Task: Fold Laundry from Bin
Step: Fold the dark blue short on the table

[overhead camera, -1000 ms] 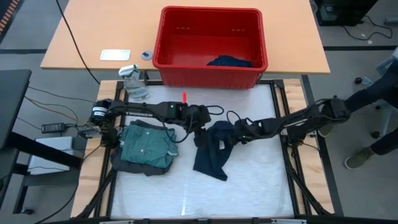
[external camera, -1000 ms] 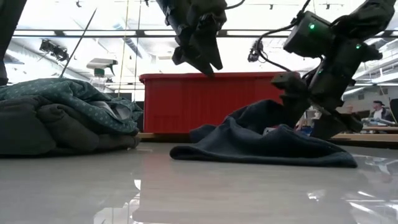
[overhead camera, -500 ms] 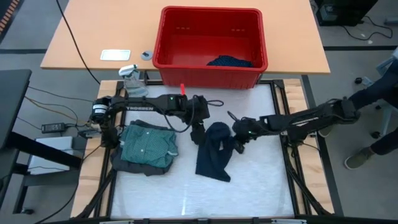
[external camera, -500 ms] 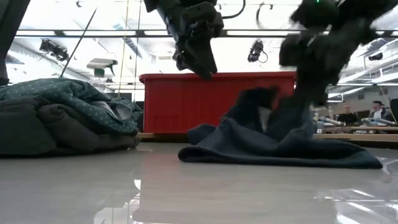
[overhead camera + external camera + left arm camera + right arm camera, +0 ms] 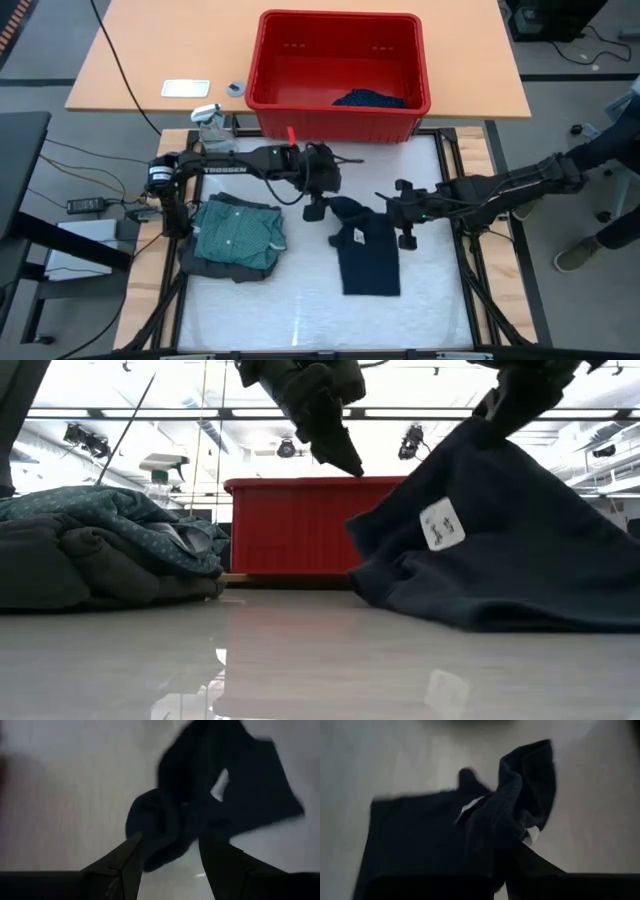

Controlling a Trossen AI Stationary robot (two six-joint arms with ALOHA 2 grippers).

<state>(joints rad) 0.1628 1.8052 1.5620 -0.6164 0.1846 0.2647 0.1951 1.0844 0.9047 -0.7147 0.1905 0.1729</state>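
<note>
Since a second ago, right gripper (image 5: pixel 404 222) clamped on the navy garment (image 5: pixel 366 258), now lifted and hanging with its lower part at the surface; left gripper (image 5: pixel 318 200) apart beside its collar, poised for flattening before folding.

Overhead camera looks straight down on the whole table, with the red bin (image 5: pixel 338 72) at its far edge. A table-height camera faces level toward that bin's (image 5: pixel 290 525) front wall. Both wrist cameras sit close above the dark navy garment (image 5: pixel 225 795) held up before the bin, which all four views share.
</note>
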